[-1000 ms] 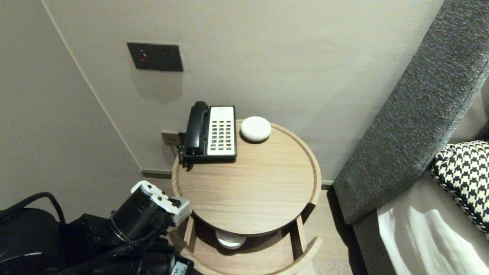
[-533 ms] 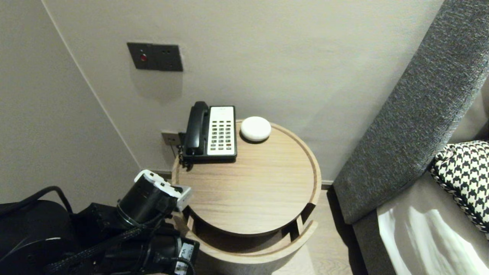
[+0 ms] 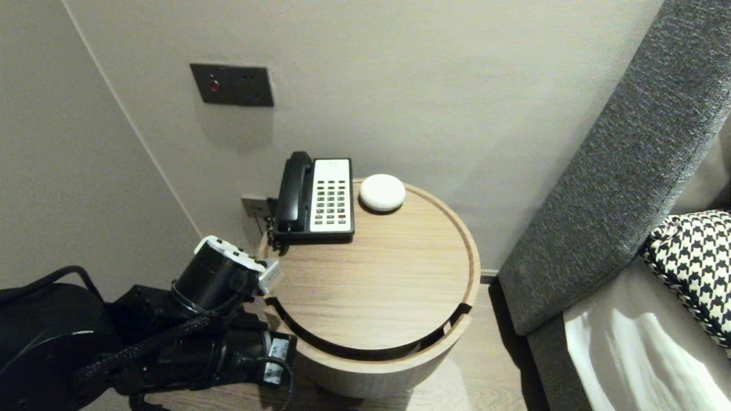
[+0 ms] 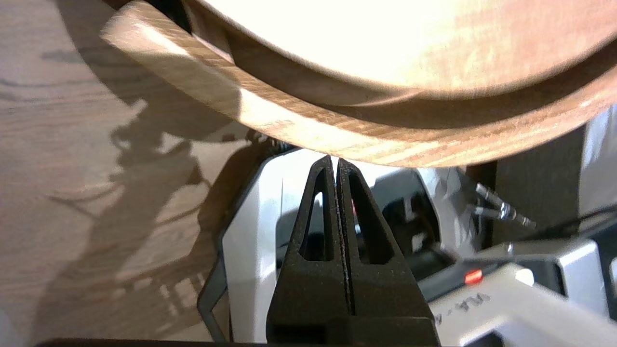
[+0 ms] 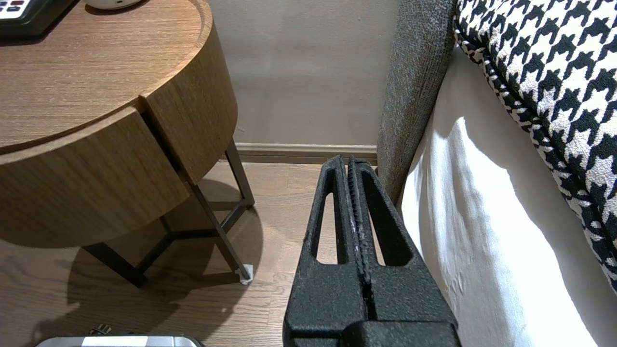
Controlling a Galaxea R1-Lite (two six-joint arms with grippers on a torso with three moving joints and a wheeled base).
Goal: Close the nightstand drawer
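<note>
Oak-coloured and curved, the wooden drawer front (image 4: 289, 125) of the round bedside table (image 3: 371, 285) lies straight ahead of the left gripper (image 4: 335, 161). Its two black fingers are pressed flat together and carry nothing. Their joined tips appear to touch the front's lower edge, on its left part as the robot faces it. The front's long curve runs crosswise to the fingers. The drawer's line of travel runs on beyond the fingertips, under the tabletop and toward the wall. A narrow dark crescent slit (image 3: 365, 354) shows between tabletop and front, so the drawer stands just short of flush. Far beyond the hand, by the wall, sit a black-and-white desk telephone (image 3: 314, 197) and a white round puck (image 3: 382, 192). The left arm is much the nearer. The right gripper (image 5: 348, 161) hangs parked well off beside the white-sheeted bed (image 5: 482, 217), fingers closed and empty.
</note>
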